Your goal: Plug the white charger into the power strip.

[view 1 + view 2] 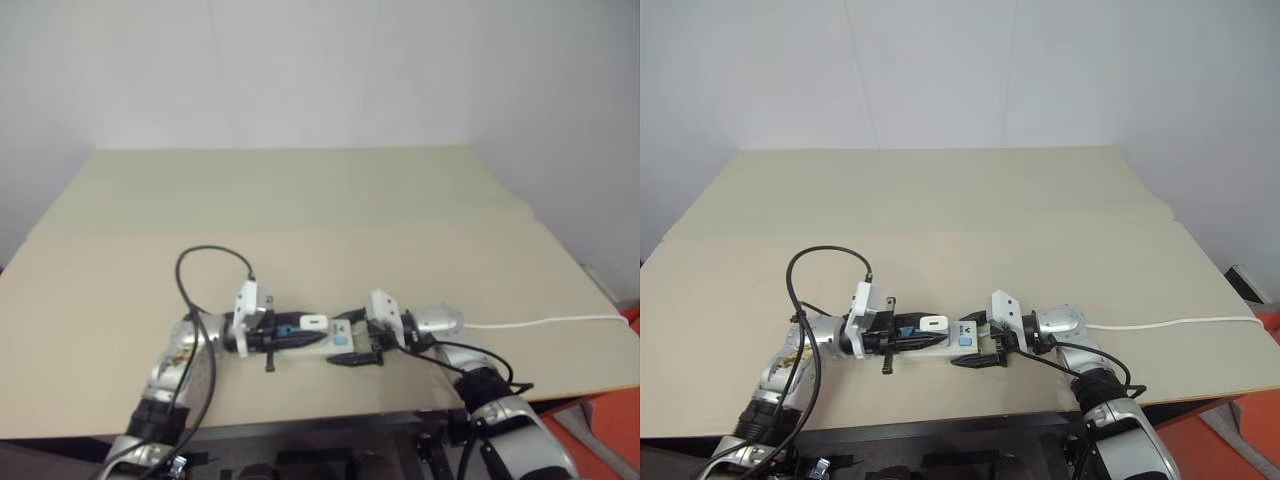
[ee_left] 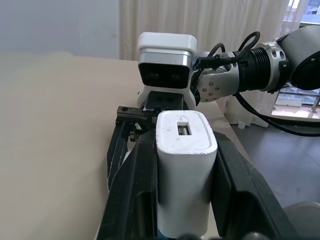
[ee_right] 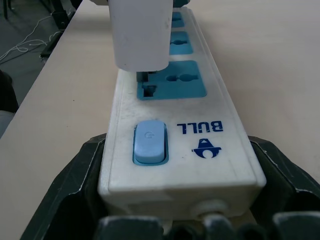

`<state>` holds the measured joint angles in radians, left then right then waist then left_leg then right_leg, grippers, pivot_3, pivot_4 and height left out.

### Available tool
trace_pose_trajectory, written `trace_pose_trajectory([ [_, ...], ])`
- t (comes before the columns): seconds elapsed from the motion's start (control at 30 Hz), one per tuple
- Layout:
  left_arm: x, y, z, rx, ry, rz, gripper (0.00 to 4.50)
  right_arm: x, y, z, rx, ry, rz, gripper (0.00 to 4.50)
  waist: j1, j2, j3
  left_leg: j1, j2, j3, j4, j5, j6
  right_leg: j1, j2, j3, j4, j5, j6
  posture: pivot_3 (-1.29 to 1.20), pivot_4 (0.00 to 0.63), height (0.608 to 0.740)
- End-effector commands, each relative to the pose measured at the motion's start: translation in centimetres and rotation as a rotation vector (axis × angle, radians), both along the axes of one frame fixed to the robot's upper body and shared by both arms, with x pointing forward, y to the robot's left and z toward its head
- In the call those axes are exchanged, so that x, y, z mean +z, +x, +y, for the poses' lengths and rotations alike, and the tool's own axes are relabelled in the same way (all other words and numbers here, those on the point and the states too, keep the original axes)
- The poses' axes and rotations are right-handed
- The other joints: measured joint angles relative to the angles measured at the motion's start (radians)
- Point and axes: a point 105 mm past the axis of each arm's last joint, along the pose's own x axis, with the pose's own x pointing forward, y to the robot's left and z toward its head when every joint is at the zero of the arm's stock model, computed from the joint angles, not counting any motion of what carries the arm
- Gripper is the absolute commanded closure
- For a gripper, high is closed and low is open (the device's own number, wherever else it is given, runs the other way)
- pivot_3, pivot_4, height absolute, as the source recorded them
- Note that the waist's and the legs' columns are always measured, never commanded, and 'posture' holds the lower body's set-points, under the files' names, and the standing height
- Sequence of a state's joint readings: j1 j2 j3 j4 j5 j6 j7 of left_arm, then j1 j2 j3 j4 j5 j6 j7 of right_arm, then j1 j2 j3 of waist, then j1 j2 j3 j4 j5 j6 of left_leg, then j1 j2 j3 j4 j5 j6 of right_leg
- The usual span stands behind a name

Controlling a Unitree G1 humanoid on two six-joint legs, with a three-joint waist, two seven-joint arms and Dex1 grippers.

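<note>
The left tool is clamping the charger above the strip, whose switch end the right tool is gripping on the counter.

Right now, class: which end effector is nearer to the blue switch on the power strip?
Right. The right end effector clamps the power strip at its switch end; the left end effector holds the white charger over a socket farther along.

Bare lab: plain table, white walls
</note>
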<state>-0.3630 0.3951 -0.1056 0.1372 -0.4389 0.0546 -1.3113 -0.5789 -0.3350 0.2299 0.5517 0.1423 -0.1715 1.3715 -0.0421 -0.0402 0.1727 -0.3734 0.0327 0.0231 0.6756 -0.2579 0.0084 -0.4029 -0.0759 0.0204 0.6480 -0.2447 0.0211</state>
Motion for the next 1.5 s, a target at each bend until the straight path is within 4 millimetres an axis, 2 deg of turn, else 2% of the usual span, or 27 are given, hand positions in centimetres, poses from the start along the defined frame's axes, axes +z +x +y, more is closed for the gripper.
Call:
trace_pose_trajectory([
  [0.03,0.1,0.4,-0.3,-0.007,0.008,-0.041,3.5,-1.3,-1.0,0.0,0.03,-0.051,0.047,1.08,0.001,0.0,0.0,0.0,0.0,0.0,0.0,0.0,0.0,0.0,0.0,0.0,0.0,0.0,0.0,0.0,0.15,0.74],
  [0.43,-0.5,1.3,0.0,0.002,0.033,-0.042,3.5,-1.3,-1.2,-0.3,0.021,-0.056,0.054,1.08,0.006,0.0,0.0,-0.001,0.0,0.0,0.0,0.0,0.0,0.0,0.0,-0.001,0.0,0.0,0.0,0.0,0.15,0.74],
  [1.13,-3.4,1.7,4.3,0.067,0.209,0.073,3.5,-1.3,-1.2,-0.3,0.025,-0.06,0.056,1.08,-0.006,0.001,0.0,0.0,0.001,0.0,0.0,0.0,0.0,0.0,0.001,0.0,0.0,0.0,0.0,0.0,0.15,0.74],
  [1.5,-3.8,1.3,4.1,0.076,0.21,0.104,3.5,-1.3,-1.1,-0.3,0.028,-0.062,0.058,1.08,-0.007,0.002,-0.001,0.001,0.001,0.0,-0.001,0.0,0.001,0.0,0.002,0.0,0.0,0.0,0.0,0.0,0.15,0.74],
])
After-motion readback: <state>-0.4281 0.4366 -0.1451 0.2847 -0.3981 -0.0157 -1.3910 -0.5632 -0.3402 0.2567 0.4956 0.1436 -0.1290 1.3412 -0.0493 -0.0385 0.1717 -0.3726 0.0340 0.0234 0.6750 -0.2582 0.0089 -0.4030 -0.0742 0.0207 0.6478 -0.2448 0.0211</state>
